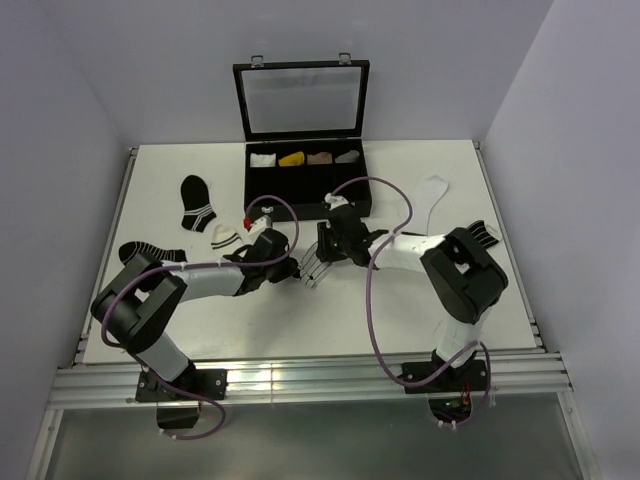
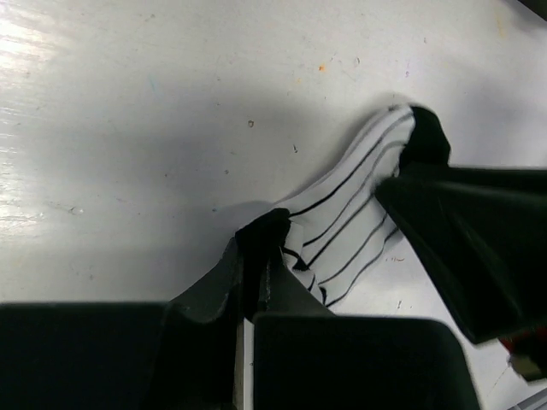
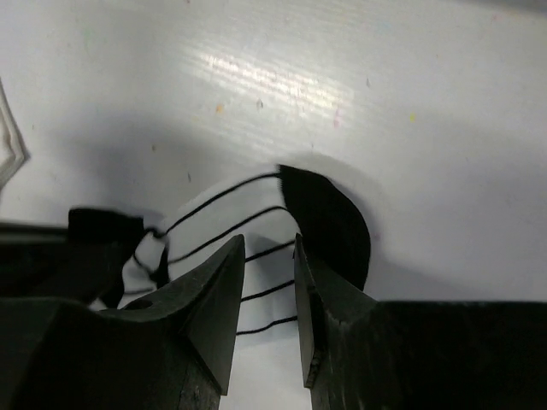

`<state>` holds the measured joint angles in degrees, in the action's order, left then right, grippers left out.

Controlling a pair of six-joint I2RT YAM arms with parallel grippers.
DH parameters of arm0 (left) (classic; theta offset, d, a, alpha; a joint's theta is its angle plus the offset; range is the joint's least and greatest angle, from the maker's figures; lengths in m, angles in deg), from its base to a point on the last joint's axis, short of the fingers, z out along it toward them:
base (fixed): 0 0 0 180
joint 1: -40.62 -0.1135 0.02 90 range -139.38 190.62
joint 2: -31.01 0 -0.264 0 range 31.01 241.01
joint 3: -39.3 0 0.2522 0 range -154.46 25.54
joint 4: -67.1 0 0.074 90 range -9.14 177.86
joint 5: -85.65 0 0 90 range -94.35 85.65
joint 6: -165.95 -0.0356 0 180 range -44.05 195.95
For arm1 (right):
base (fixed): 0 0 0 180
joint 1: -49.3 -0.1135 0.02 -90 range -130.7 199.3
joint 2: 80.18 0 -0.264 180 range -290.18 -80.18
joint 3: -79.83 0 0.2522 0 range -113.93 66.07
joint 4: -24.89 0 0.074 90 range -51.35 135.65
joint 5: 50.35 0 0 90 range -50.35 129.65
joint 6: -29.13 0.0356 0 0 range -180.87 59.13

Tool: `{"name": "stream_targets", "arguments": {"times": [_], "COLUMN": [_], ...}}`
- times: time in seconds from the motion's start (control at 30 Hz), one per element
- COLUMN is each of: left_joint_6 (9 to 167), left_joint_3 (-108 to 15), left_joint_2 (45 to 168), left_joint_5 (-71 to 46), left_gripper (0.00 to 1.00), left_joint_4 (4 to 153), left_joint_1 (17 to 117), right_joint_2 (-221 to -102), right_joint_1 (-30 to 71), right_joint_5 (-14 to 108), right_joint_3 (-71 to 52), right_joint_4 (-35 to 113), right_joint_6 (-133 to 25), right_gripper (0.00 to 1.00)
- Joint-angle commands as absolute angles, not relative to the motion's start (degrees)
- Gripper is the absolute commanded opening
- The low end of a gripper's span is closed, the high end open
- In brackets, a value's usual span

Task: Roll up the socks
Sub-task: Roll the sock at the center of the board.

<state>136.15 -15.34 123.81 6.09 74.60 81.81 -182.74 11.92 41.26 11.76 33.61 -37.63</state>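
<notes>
Left tool (image 2: 256,275) clamps the striped sock (image 2: 350,213) — right tool (image 3: 269,256), jaws apart, should roll the toe end tightly.

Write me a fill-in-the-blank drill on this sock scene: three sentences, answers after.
The striped sock is white with thin ___ lines. The gripper pinching one end of it belongs to the ___ arm. The black case holds ___ small bundles in its back row.
Missing words: black, left, four.
</notes>
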Motion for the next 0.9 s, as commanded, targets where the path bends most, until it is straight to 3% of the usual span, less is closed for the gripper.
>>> {"name": "stream_targets", "arguments": {"times": [0.0, 0.27, 0.57, 0.83, 0.87], "left_joint_6": [134.6, 135.2, 135.4, 135.5, 135.5], "left_joint_3": [-16.9, -18.5, -18.3, -18.1, -18.1], "left_joint_2": [126.0, 126.8, 126.5, 126.4, 126.4], "left_joint_5": [7.0, 7.4, 7.3, 7.1, 7.1], "left_gripper": [0.0, 0.0, 0.0, 0.0, 0.0], "left_joint_4": [80.8, 83.5, 83.4, 82.9, 82.9], "left_joint_1": [82.5, 82.6, 82.6, 82.6, 82.6], "right_joint_2": [-175.4, -168.3, -171.7, -174.9, -175.1], "right_joint_1": [10.4, 0.6, -2.7, -2.6, -2.7], "right_joint_5": [40.1, 31.8, 33.2, 33.6, 33.5], "right_joint_3": [14.4, 21.4, 21.9, 20.8, 20.8], "right_joint_4": [32.7, 29.3, 26.5, 26.9, 27.0], "right_joint_6": [-41.8, -45.7, -42.0, -40.1, -39.6], "right_gripper": [0.38, 0.42, 0.44, 0.39, 0.35]}}
